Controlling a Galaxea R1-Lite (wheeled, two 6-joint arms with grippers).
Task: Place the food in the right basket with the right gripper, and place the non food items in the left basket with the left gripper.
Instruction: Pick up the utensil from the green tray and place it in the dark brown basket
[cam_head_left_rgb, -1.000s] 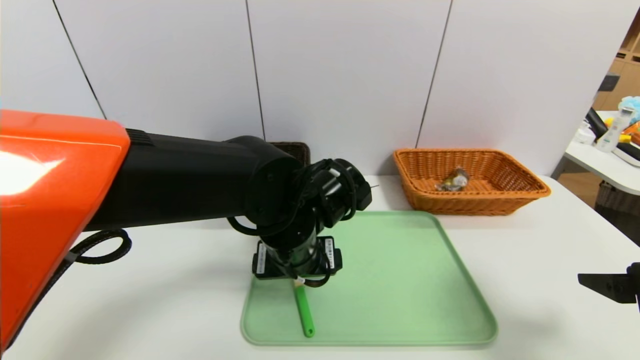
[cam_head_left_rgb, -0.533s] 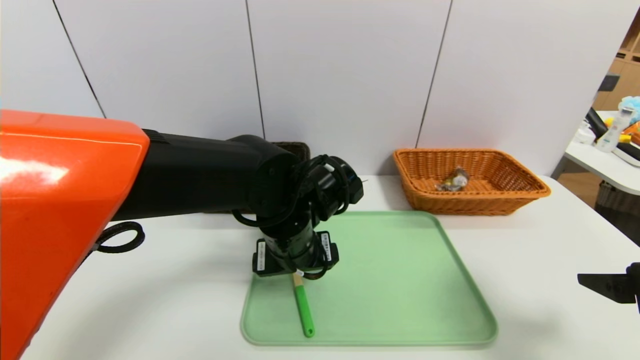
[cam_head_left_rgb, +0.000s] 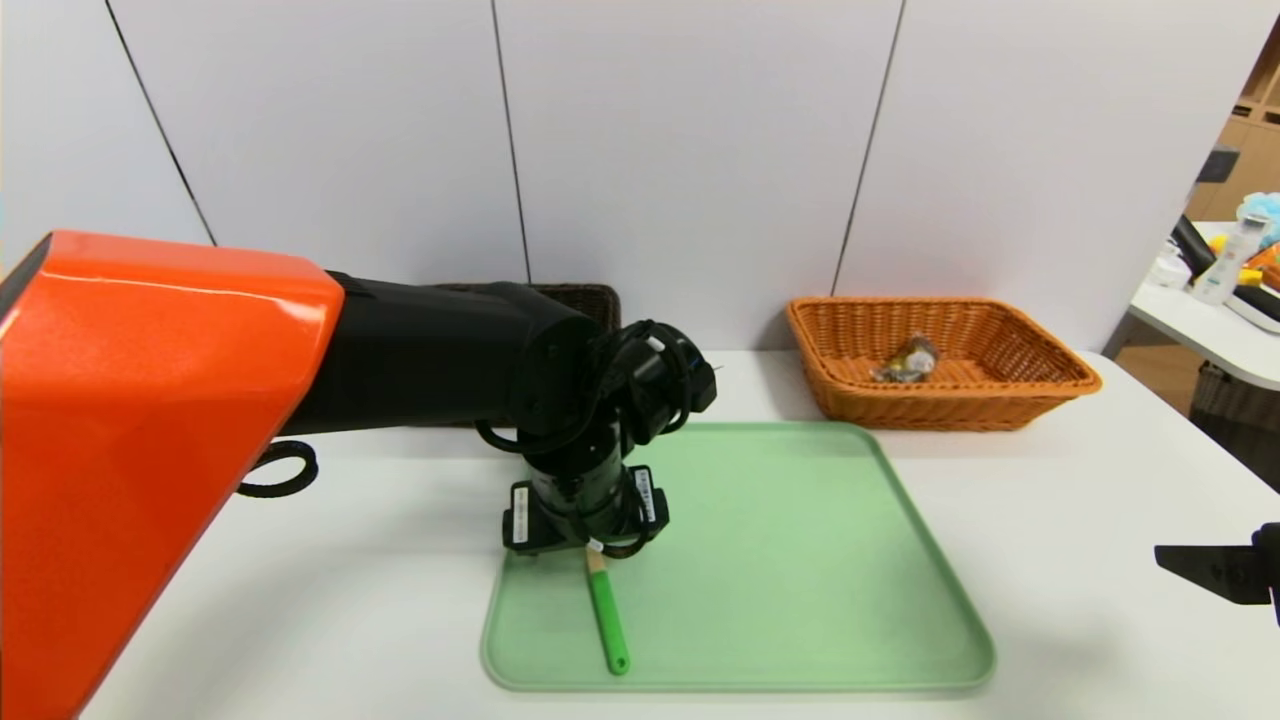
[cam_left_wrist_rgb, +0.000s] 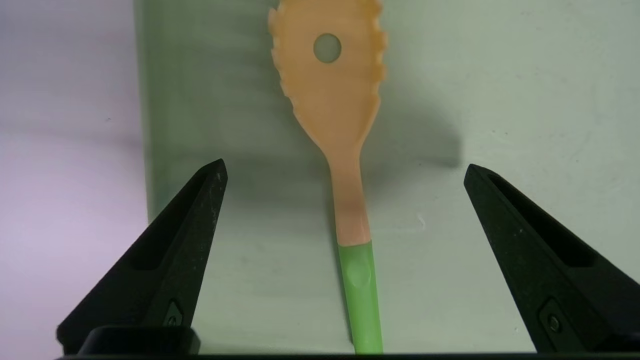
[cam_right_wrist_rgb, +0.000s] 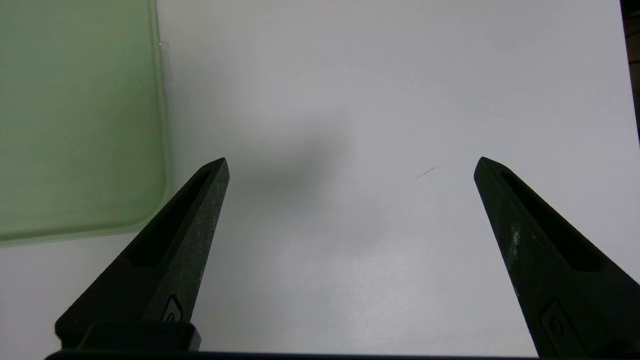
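The fork-like spoon (cam_head_left_rgb: 606, 620) lies on the green tray (cam_head_left_rgb: 800, 560), its green handle pointing toward me. My left gripper (cam_head_left_rgb: 585, 515) hangs over its head end, pointing down. In the left wrist view the yellow pronged head (cam_left_wrist_rgb: 330, 85) and green handle (cam_left_wrist_rgb: 361, 295) lie between the fingers of the left gripper (cam_left_wrist_rgb: 344, 167), which is open and touches nothing. The food (cam_head_left_rgb: 905, 360) lies in the orange-tan right basket (cam_head_left_rgb: 1000, 400). Only a corner of the dark left basket (cam_head_left_rgb: 590, 297) shows behind the left arm. The glass cup is out of view. My right gripper (cam_right_wrist_rgb: 351, 161) is open over bare table.
The right gripper (cam_head_left_rgb: 1225, 572) is parked at the table's right edge, beside the tray's corner (cam_right_wrist_rgb: 75, 125). The white wall stands close behind both baskets. Another table with bottles (cam_head_left_rgb: 1225, 265) is at the far right.
The left arm's wrist has shifted a little to the left and back over the fork's head. The fork, baskets and right arm have not moved.
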